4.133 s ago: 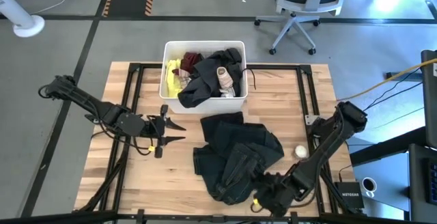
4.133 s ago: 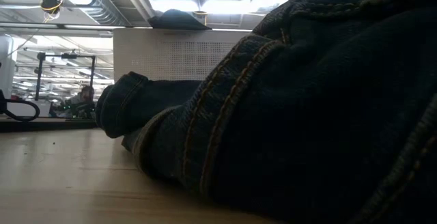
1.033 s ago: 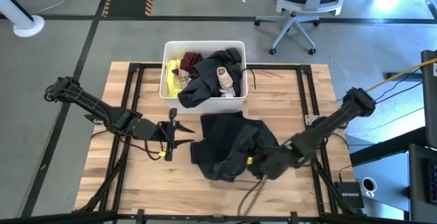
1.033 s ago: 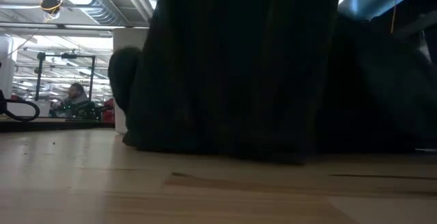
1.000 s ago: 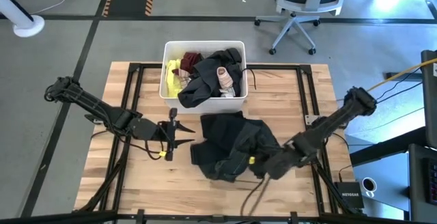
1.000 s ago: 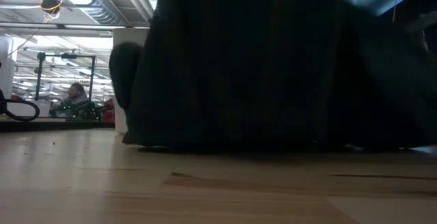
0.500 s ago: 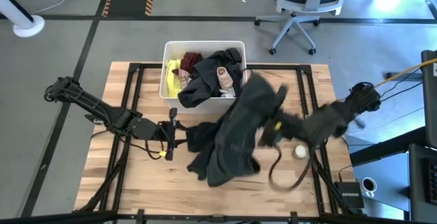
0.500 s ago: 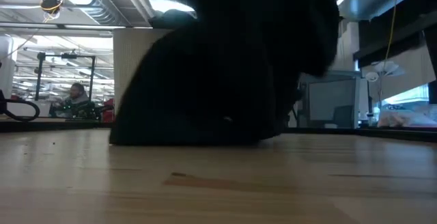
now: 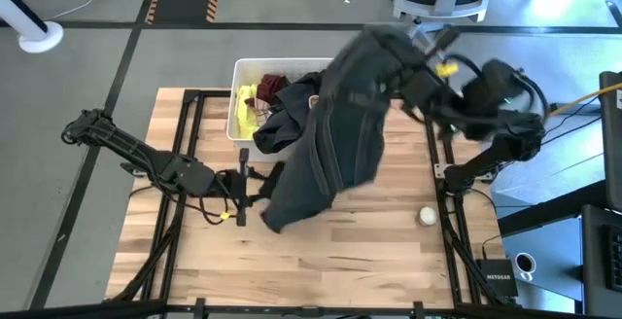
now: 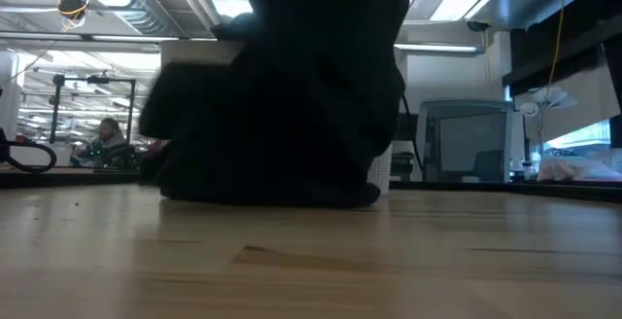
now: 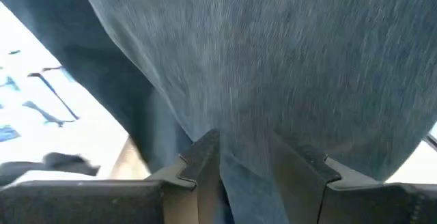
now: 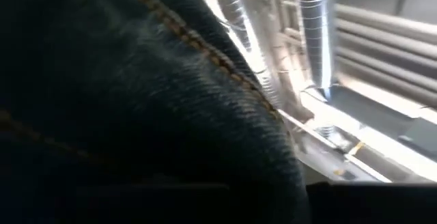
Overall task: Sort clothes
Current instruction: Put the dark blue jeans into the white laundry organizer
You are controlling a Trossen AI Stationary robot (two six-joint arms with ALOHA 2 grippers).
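Right arm raised high, folded back over the far right of the tabletop; right claw clenched on the dark denim garment, which hangs down from it, lower hem near the left claw. Left arm stretched low, left claw part open with denim between its fingers, grip unclear. White bin of remaining clothes sits beyond the left claw. White ball well below the right claw.

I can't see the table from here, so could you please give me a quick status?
Right pincer shut on dark jeans, lifted high over white bin. Left pincer low at jeans' hanging end, fabric between fingers. White ball lies clear.
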